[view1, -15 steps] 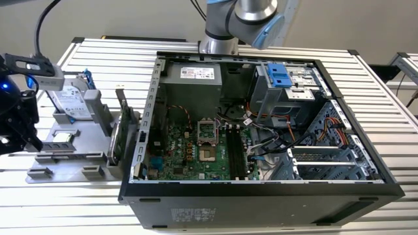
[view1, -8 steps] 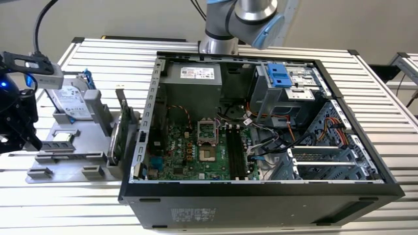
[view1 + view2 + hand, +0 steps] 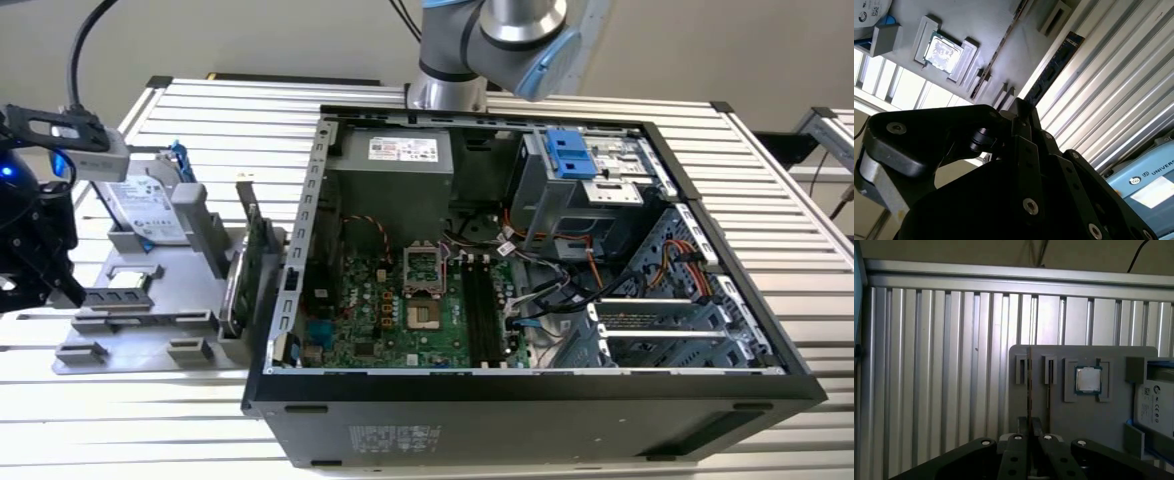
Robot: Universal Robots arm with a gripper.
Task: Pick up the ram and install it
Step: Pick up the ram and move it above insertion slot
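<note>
Clamping on the ram (image 3: 1029, 390) is what is seen of the gripper (image 3: 1029, 436) in the first wrist view; its jaws are drawn together on the thin board, which is met edge-on and runs straight out from them; in the second wrist view its blue face with dark chips is shown reaching away from the gripper; whether it is lifted clear of the grey fixture tray (image 3: 127, 325) cannot be told. Just beyond the gripper a processor (image 3: 1088, 379) is seated in a square pocket of the tray, with two small slotted holders (image 3: 1021, 369) beside it; a hard drive (image 3: 140, 210) is propped further off; a green expansion card (image 3: 247, 250) is stood upright between the gripper and the open computer case (image 3: 534, 420); black memory slots (image 3: 483, 300) are seen inside, well apart from the gripper, with loose cables (image 3: 534, 290) beside them. Everything is carried on a ribbed aluminium table (image 3: 134, 420); bare ribs are left open past the tray, out to the table's edge.
</note>
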